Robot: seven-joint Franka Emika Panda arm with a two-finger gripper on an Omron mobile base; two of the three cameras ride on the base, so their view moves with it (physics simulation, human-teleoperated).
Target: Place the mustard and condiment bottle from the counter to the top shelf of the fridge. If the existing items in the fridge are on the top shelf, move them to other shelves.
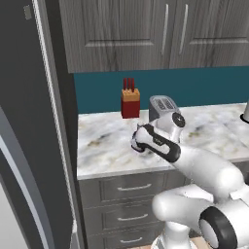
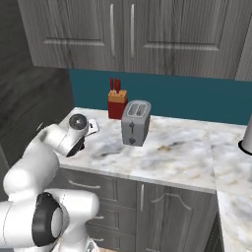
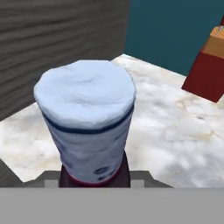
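On counter [image 1: 107, 141], jaws grip white bottle [image 3: 85, 118].

My arm [image 1: 204, 168] is a chain of glossy white rounded shells, fat near the base and slimmer toward the wrist. Dark grey rings mark my joints, a black band runs along my forearm, and a dark round cap [image 2: 78, 121] tops one joint.

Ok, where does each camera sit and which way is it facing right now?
Left base view: behind the arm's left, facing the counter, toaster and knife block; arm rises lower right.
Right base view: behind its right, same counter; arm lower left.
Hand view: on the hand, facing a white container.
All three share the knife block.
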